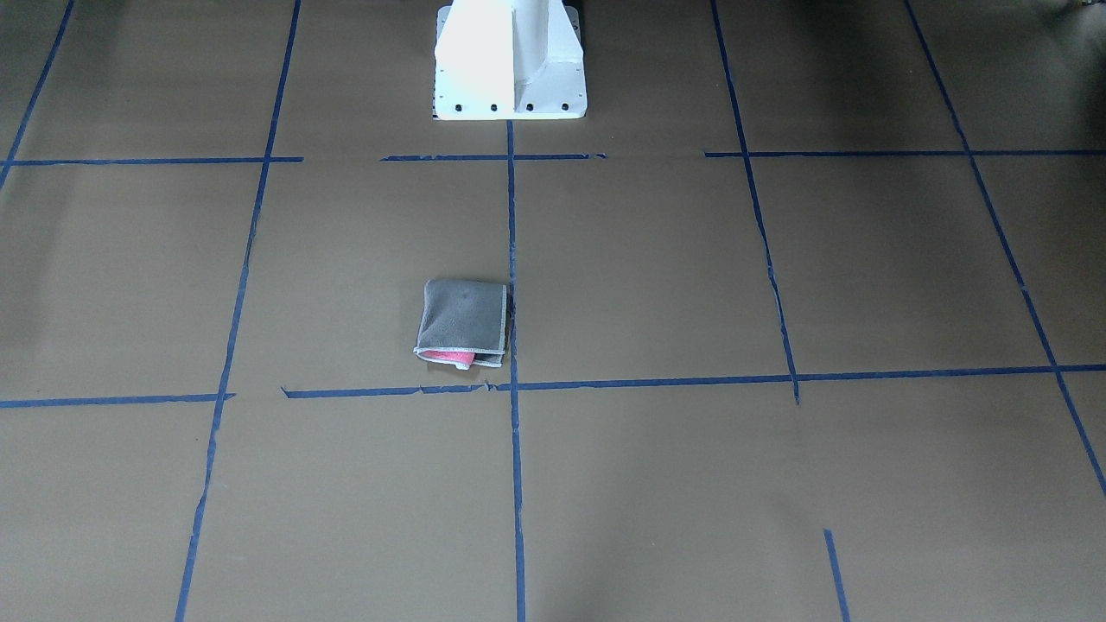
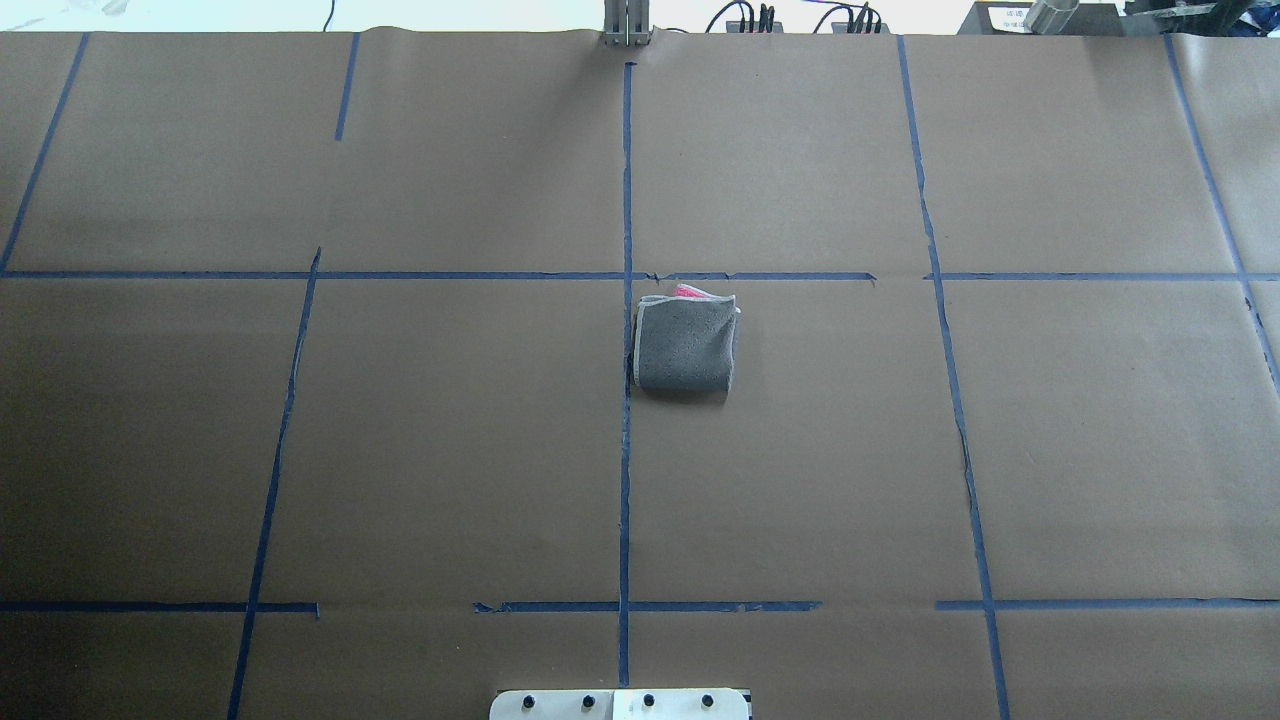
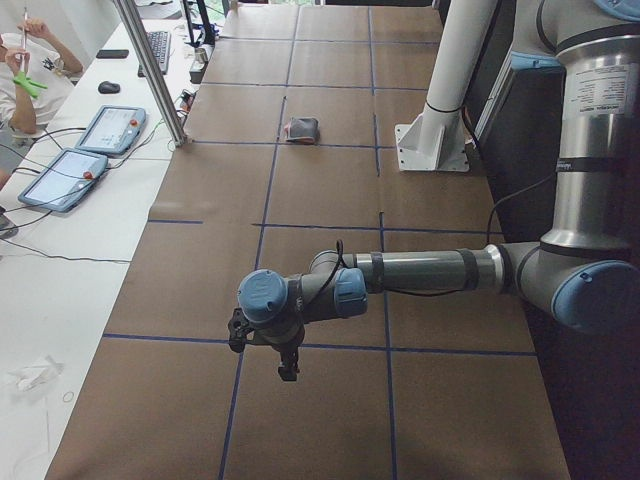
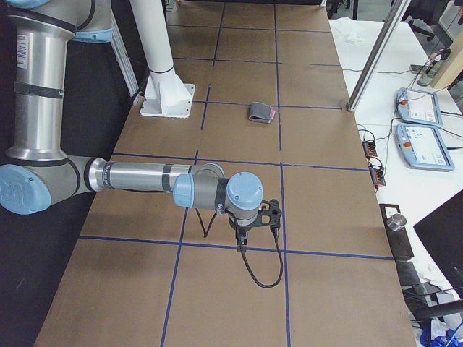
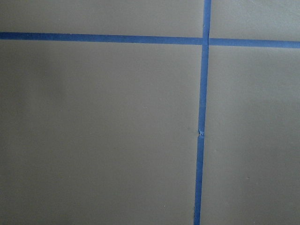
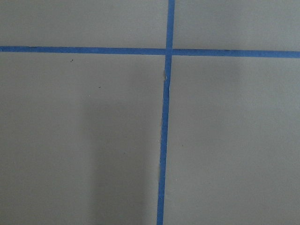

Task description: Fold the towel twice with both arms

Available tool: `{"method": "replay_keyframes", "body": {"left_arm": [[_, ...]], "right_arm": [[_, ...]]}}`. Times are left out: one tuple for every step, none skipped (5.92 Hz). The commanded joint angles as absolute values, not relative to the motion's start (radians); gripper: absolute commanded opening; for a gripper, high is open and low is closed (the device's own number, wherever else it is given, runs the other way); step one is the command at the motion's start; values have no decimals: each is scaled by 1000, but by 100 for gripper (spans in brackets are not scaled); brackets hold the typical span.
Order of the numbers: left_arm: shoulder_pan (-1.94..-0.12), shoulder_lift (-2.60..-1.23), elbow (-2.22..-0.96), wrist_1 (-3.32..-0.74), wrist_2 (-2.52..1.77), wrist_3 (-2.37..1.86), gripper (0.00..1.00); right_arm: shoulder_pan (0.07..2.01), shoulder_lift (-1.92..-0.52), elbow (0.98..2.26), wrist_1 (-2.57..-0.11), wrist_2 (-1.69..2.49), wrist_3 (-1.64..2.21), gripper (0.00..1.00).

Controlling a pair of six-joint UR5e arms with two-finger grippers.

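Observation:
The towel (image 1: 462, 321) lies folded into a small square near the table's middle, next to the centre tape line. Its grey face is up and a pink strip shows at one edge. It also shows in the overhead view (image 2: 686, 343) and both side views (image 3: 301, 130) (image 4: 260, 112). The left arm (image 3: 420, 272) is stretched low over the table's left end, far from the towel, with its gripper (image 3: 287, 368) pointing down. The right arm (image 4: 137, 177) is stretched over the right end with its gripper (image 4: 241, 242) pointing down. Both grippers are wide open. Neither holds anything that I can see.
The white pedestal base (image 1: 510, 60) stands at the robot side of the brown, blue-taped table. A metal post (image 3: 150, 70) and tablets (image 3: 110, 128) are on the white side table, where a person (image 3: 20, 60) sits. Both wrist views show only tape lines on paper.

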State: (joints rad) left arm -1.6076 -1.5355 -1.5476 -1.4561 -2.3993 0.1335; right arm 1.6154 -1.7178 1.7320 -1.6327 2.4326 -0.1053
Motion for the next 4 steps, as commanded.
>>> {"method": "replay_keyframes", "body": {"left_arm": [[-1608,-1536,-1546,-1456,-2399,133,100],[-1608,-1536,-1545,-1456,-2399,133,100],[-1608,-1536,-1545,-1456,-2399,133,100],[-1608,-1543,-1551,-1456,-2396,130,100]], "right_arm": [[1615,-1718,1721,-1628,2425,-106,100],[1615,-1717,1704,-1626,2425,-106,100],[1615,-1712,1704,-1625,2425,-106,100],[1615,-1712,1703,-1624,2425,-106,100]]}}
